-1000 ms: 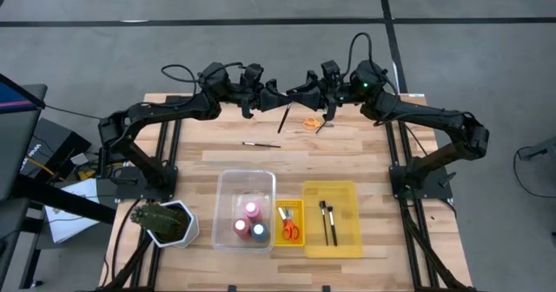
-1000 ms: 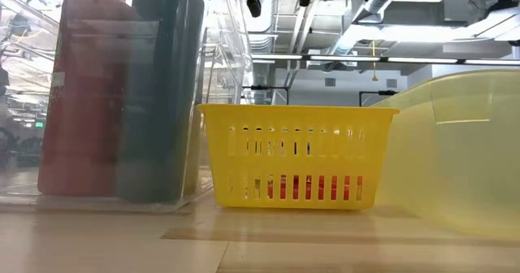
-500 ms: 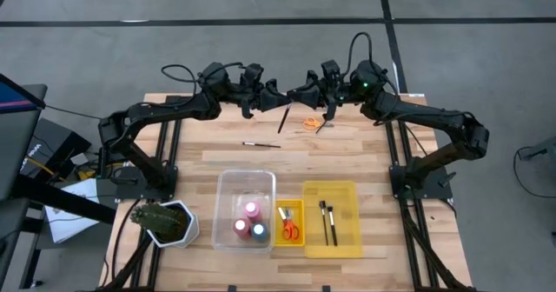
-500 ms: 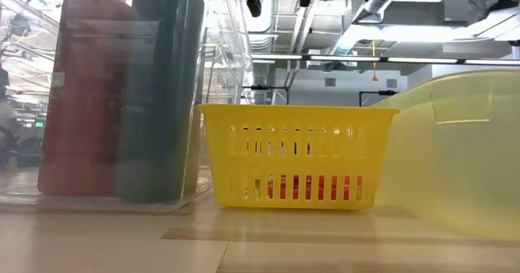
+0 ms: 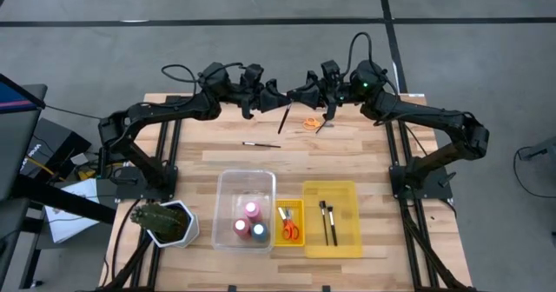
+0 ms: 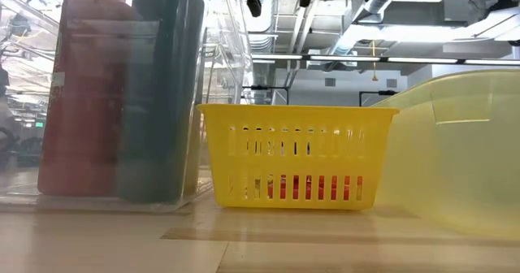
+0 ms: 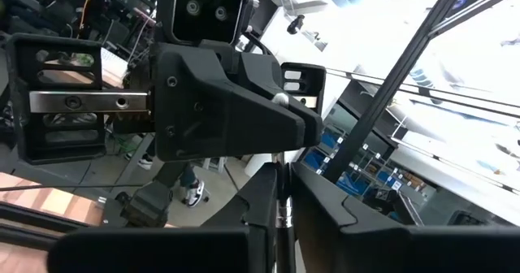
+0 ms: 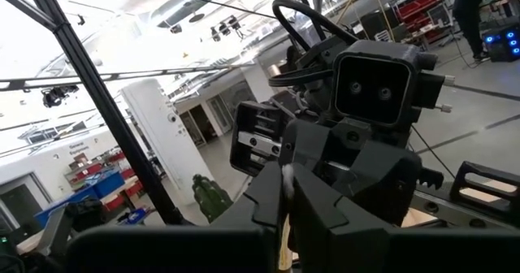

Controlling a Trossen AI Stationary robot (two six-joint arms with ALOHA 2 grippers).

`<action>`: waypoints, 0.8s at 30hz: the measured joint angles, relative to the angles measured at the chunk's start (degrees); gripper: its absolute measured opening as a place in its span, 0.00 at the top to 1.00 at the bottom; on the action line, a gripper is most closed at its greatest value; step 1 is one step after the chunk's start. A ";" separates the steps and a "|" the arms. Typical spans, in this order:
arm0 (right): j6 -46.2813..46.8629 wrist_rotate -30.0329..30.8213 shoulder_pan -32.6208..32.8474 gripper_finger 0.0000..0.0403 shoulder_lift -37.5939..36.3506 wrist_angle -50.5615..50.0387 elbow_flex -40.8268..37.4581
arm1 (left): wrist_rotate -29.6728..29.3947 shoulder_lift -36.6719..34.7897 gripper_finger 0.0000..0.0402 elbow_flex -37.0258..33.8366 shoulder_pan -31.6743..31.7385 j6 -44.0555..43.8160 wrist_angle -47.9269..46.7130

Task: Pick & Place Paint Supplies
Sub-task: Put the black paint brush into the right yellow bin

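Paint supplies are mostly put away. Three small paint bottles, pink, red and dark blue, stand together in the clear plastic bin. A pair of orange-handled scissors lies in the little yellow basket beside it. Two thin dark-handled brushes lie side by side in the big yellow bin.

A few things are left at the far side of the light wooden table. One thin dark brush lies alone, well apart from the bins. A second small pair of orange scissors lies near another thin brush.

The left gripper and the right gripper meet nose to nose above the far edge. Each has its fingers pinched nearly together on something thin. I think it is the slanted dark brush just below them – but from above I cannot tell whether it hangs in the air or lies on the wood.

The held thing looks thin and stick-like, with a pale shiny bit between the fingers. So about four things are left to put away.
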 joint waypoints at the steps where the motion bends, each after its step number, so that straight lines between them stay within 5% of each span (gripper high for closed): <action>1: 0.05 -0.01 0.00 0.98 0.00 -0.01 -0.02 | 0.01 0.00 0.91 0.00 0.17 0.02 -0.31; 15: 0.90 -0.02 -0.04 0.98 -0.04 -0.74 -0.07 | 8.24 0.00 0.64 0.00 6.28 0.49 -1.44; 24: 2.66 0.19 -0.76 0.98 -0.48 -12.94 -0.04 | 10.23 -3.79 0.56 -0.04 11.89 6.02 -4.40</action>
